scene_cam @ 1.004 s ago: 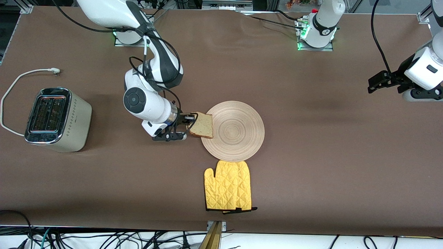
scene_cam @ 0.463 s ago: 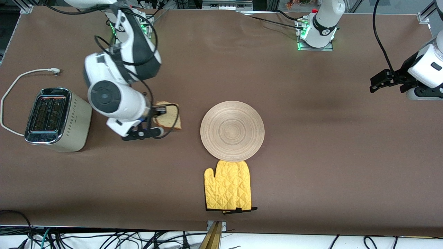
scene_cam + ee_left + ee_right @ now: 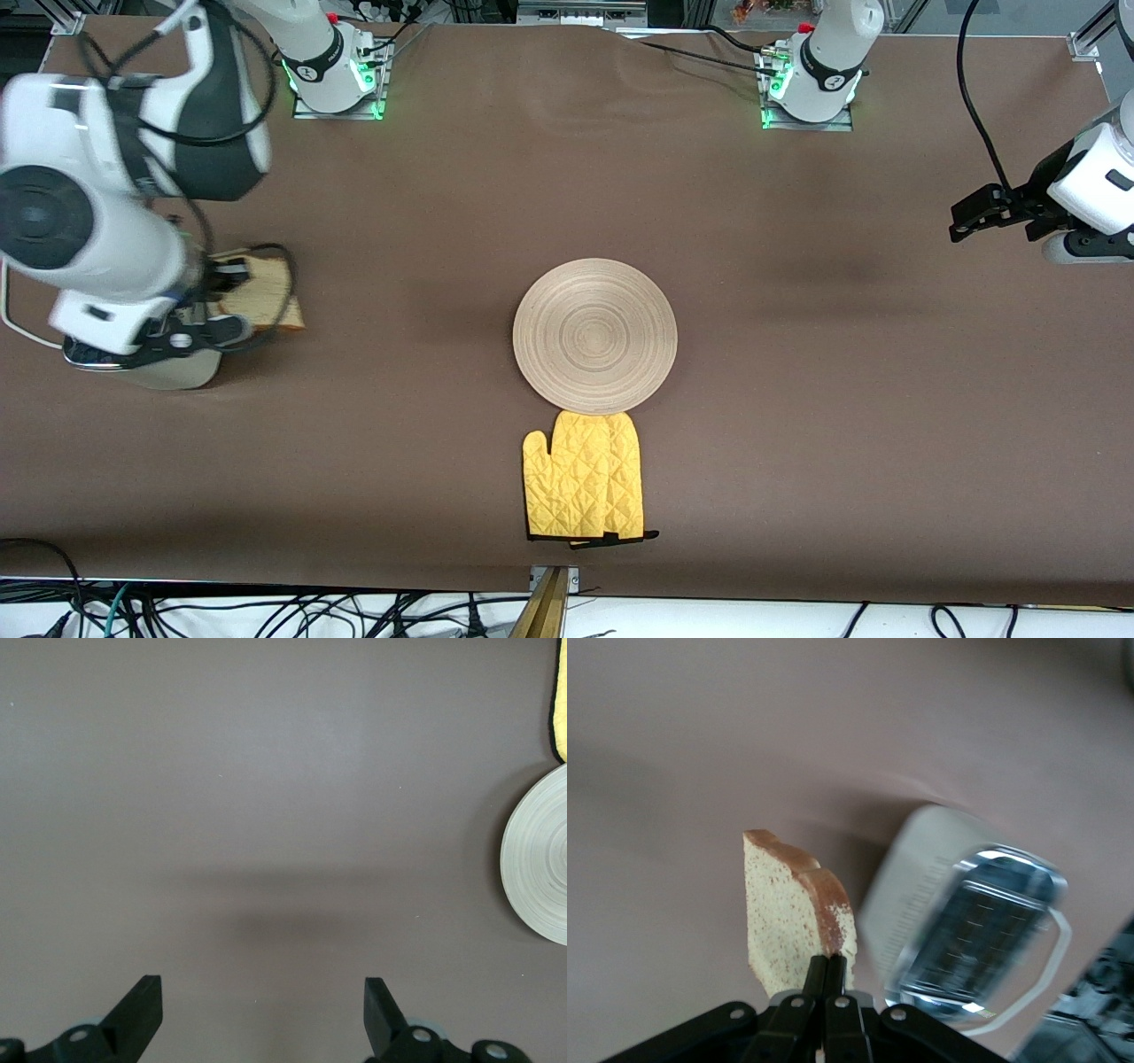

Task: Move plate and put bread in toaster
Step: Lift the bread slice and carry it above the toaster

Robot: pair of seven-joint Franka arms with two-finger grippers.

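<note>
While clamped edge-on in the right gripper [image 3: 827, 979] beside the toaster [image 3: 966, 917], bread [image 3: 266, 297] hangs upright to suit a slot; left gripper [image 3: 263, 1014] waiting, fingers apart, over bare table well clear of the plate [image 3: 594, 336].

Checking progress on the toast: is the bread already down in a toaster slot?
No: the right gripper holds the bread in the air beside the toaster, whose slots show no slice.
</note>
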